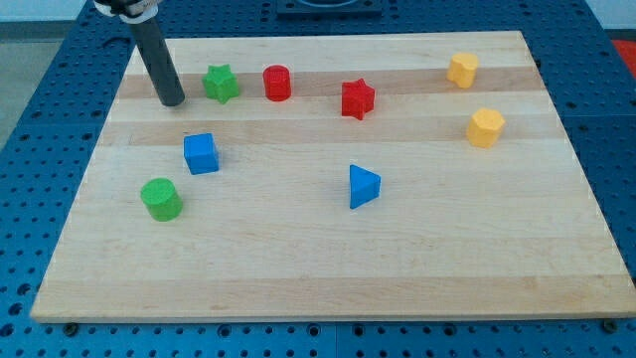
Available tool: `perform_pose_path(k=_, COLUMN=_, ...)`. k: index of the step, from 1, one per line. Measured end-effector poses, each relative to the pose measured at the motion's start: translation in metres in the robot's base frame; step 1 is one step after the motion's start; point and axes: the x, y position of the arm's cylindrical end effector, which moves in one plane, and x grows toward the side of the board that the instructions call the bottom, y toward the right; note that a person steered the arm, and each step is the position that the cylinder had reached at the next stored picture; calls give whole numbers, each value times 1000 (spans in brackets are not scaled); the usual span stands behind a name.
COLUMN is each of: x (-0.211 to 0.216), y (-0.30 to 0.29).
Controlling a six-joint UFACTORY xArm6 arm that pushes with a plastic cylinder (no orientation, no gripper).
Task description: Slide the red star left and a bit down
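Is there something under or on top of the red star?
Nothing sits on the red star. It lies flat on the bare board; what it covers underneath cannot be seen. My tip is far to the view's left.

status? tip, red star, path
My tip at the view's upper left, just left of the green star, far from target. Red star untouched, top centre. Red cylinder up-left of it, near the leftward path.

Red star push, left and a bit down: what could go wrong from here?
1. My tip sits at the view's left, beyond the green star and red cylinder; reaching the red star's right side could knock them.
2. Pushed too straight left, the star may strike the red cylinder.
3. An off-centre push could spin it off line.
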Motion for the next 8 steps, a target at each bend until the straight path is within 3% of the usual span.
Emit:
perform_pose_path(k=3, x=6, y=111)
perform_pose_path(k=5, x=75, y=132)
perform_pose_path(k=8, x=70, y=306)
